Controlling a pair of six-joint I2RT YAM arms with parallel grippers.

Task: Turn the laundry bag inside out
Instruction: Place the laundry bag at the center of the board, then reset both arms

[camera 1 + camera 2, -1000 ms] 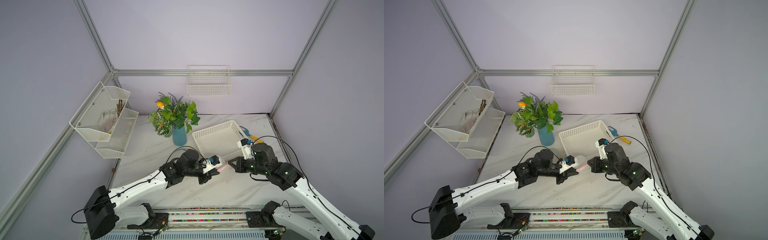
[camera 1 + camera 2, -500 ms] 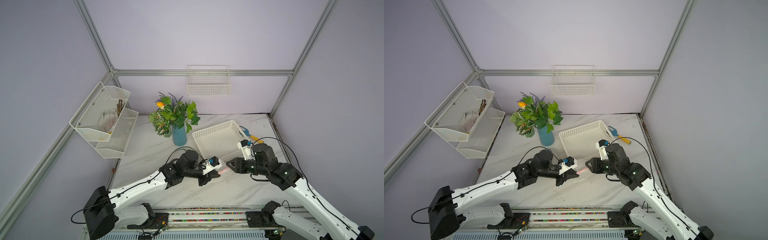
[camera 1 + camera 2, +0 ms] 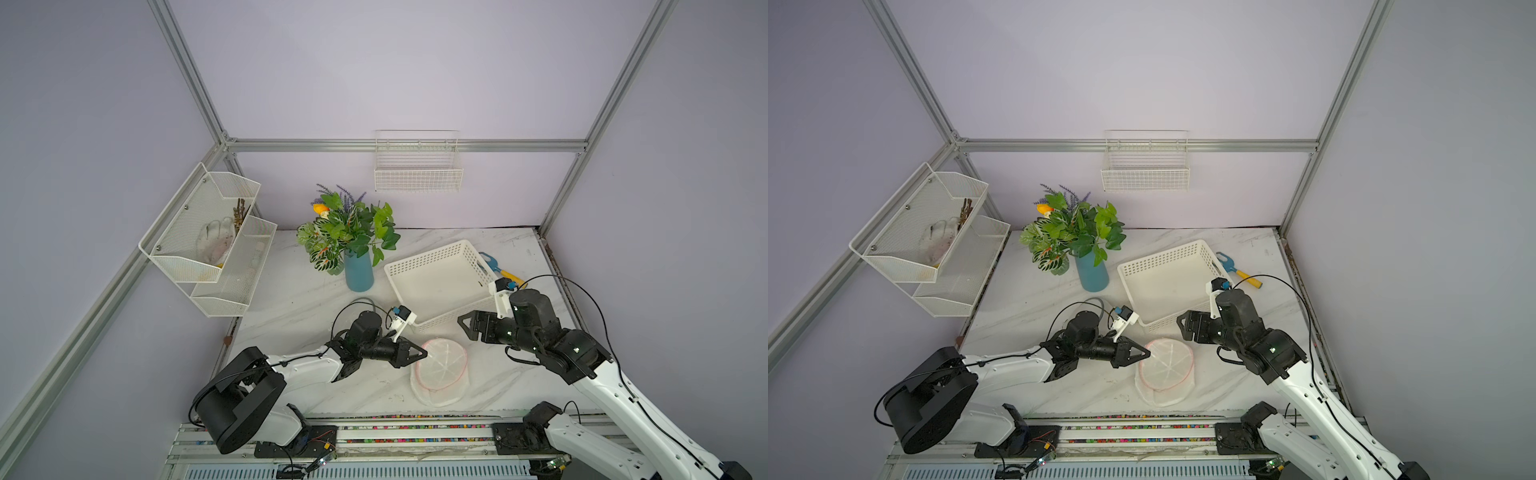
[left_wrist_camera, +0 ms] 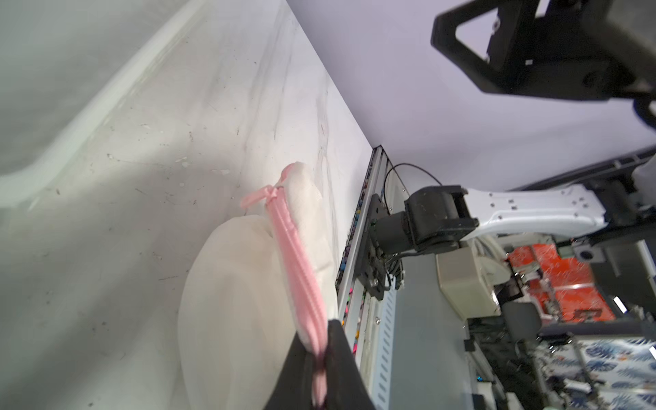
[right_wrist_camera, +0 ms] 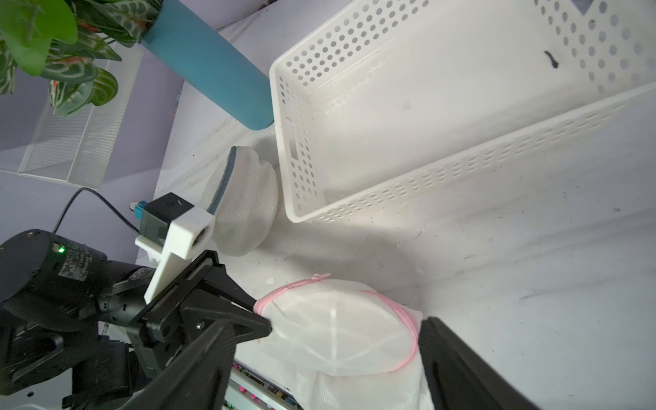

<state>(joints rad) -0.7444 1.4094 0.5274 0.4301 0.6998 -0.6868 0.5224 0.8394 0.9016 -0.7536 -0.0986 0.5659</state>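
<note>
The left gripper is nearly closed, and the left wrist view shows its black fingers pinching the pink zipper rim of the laundry bag, probably so that the mouth is held and the soft mesh cannot slide while it is worked. In both top views that grip sits at about 10 o'clock on the bag's round pink-edged face. The bag otherwise lies on the marble table, near the front rail, with its looser white body spilling out toward 6 o'clock. The right gripper hangs at about 1 o'clock from the bag with its jaws spread wide and nothing between them. It stands clear of the cloth, and the wide spread would suit reaching for the far rim or pushing into the opening. Whether the bag is already turned cannot be told from the mesh alone. The white basket stands at 12 o'clock from the bag, close behind the right gripper, so a lift there has little room. A second mesh pouch with a grey-blue edge leans against the basket's corner, and the blue vase of greenery stands at about 11 o'clock, well out of the way
</note>
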